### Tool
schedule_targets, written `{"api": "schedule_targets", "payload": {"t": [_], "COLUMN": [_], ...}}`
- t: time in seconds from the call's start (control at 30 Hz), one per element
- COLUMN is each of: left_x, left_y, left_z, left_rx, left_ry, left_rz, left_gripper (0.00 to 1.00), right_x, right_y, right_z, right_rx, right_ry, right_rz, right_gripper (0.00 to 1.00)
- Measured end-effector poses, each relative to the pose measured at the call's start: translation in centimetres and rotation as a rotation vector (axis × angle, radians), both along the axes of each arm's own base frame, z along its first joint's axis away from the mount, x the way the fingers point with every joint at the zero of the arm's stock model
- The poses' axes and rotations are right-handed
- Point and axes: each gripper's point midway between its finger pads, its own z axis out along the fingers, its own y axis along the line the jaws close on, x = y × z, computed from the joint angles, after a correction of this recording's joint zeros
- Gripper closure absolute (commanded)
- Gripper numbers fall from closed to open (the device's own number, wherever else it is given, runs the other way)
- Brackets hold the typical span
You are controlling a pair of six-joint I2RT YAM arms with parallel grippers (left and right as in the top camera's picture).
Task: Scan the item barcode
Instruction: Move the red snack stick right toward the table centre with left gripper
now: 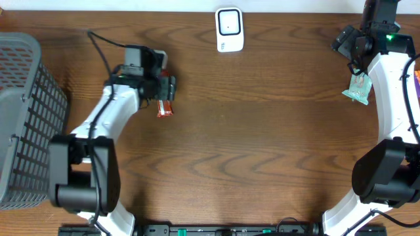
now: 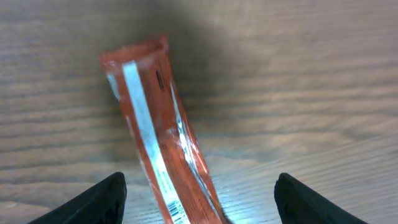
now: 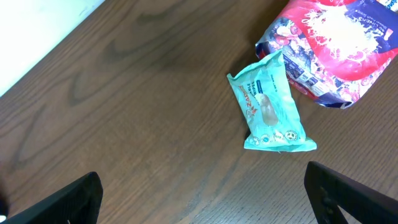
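Observation:
An orange stick packet (image 2: pixel 163 140) with a white stripe lies flat on the wooden table, its barcode (image 2: pixel 177 213) at the end nearest the camera. My left gripper (image 2: pixel 199 204) hangs over it, open, with one finger on each side and neither touching it. From overhead the packet (image 1: pixel 165 109) pokes out just below the left gripper (image 1: pixel 164 88). A white scanner (image 1: pixel 230 29) stands at the back centre. At the far right, my right gripper (image 3: pixel 205 202) is open and holds nothing, above bare wood.
A teal snack packet (image 3: pixel 270 109) and a red-and-white bag (image 3: pixel 329 43) lie on the table by the right arm (image 1: pixel 387 72). A grey wire basket (image 1: pixel 23 118) fills the left edge. A black cable (image 1: pixel 105 46) runs over the left arm.

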Motion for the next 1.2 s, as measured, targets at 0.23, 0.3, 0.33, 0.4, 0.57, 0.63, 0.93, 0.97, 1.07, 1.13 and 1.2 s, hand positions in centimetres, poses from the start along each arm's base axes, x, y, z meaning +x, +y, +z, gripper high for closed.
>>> {"api": "schedule_targets", "payload": {"t": [0.23,0.3,0.33,0.4,0.57,0.63,0.93,0.97,1.07,1.13,1.2], "left_x": [-1.2,-1.4,-1.4,-1.3,-1.3,-1.2,-0.4,-0.4,-0.3,-0.3,-0.3], "left_y": [-0.3,-0.2,-0.2,0.0,0.3,0.3,0.4,0.4,0.4,0.1,-0.7], "left_z": [-4.8,-5.6,-5.8,-5.8,-5.9,-5.9,-6.2,-6.1,-6.0,-5.8,-5.2], "left_rx": [0.211,0.242,0.249,0.265,0.279,0.28,0.284,0.281,0.257,0.224,0.157], "left_ry": [0.084,0.099,0.104,0.098,0.098,0.1,0.09,0.089,0.088,0.09,0.089], "left_rz": [-0.03,-0.033,-0.034,-0.035,-0.033,-0.033,-0.001,0.013,0.061,0.079,0.091], "left_gripper": [0.24,0.24,0.24,0.24,0.32,0.41,0.93,0.93,0.93,0.93,0.93], "right_x": [0.0,0.0,0.0,0.0,0.0,0.0,0.0,0.0,0.0,0.0,0.0], "right_y": [0.0,0.0,0.0,0.0,0.0,0.0,0.0,0.0,0.0,0.0,0.0], "right_z": [0.0,0.0,0.0,0.0,0.0,0.0,0.0,0.0,0.0,0.0,0.0], "right_rx": [0.0,0.0,0.0,0.0,0.0,0.0,0.0,0.0,0.0,0.0,0.0], "right_ry": [0.0,0.0,0.0,0.0,0.0,0.0,0.0,0.0,0.0,0.0,0.0], "right_rz": [0.001,0.001,0.0,0.001,0.0,0.0,0.0,0.0,0.0,0.0,0.0], "right_gripper": [0.01,0.01,0.01,0.01,0.01,0.01,0.01,0.01,0.01,0.01,0.01]}}
